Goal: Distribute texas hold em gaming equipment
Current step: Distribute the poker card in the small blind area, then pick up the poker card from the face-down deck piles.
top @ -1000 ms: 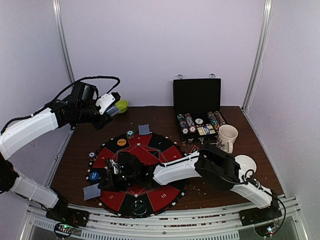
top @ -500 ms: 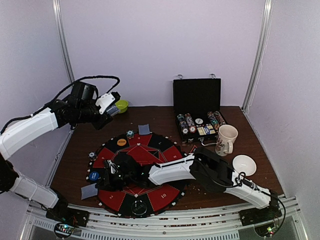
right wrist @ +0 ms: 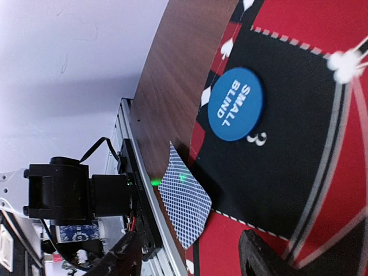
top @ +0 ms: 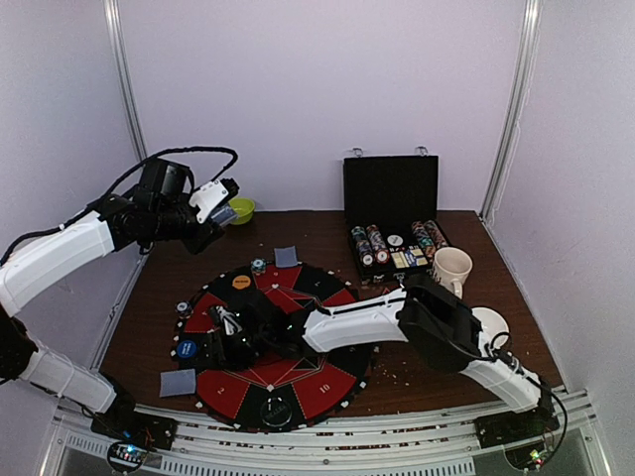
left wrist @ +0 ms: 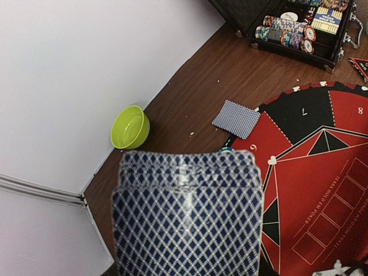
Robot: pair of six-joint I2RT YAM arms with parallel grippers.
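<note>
My left gripper (top: 220,210) is raised over the table's back left, shut on a deck of playing cards (left wrist: 187,213) with blue-diamond backs; the deck hides its fingers in the left wrist view. My right gripper (top: 222,343) hovers low over the left part of the round red-black poker mat (top: 298,377), open and holding nothing, its dark fingertips (right wrist: 123,259) spread apart. Just beyond them one face-down card (right wrist: 185,210) lies by the mat's near-left rim (top: 179,383). A blue "small blind" disc (right wrist: 236,104) rests on the mat. Another card (left wrist: 236,118) lies at the mat's far edge.
An open black case (top: 395,246) with striped chips stands at the back right. A white mug (top: 451,271) and a white dish (top: 488,322) sit right of the mat. A green bowl (left wrist: 130,126) is in the back left corner. An orange disc (top: 241,282) lies on the mat.
My right gripper has opened and let go of the card, which now lies flat by the mat's near-left rim. The gripper has drawn back slightly. The left arm holds still.
</note>
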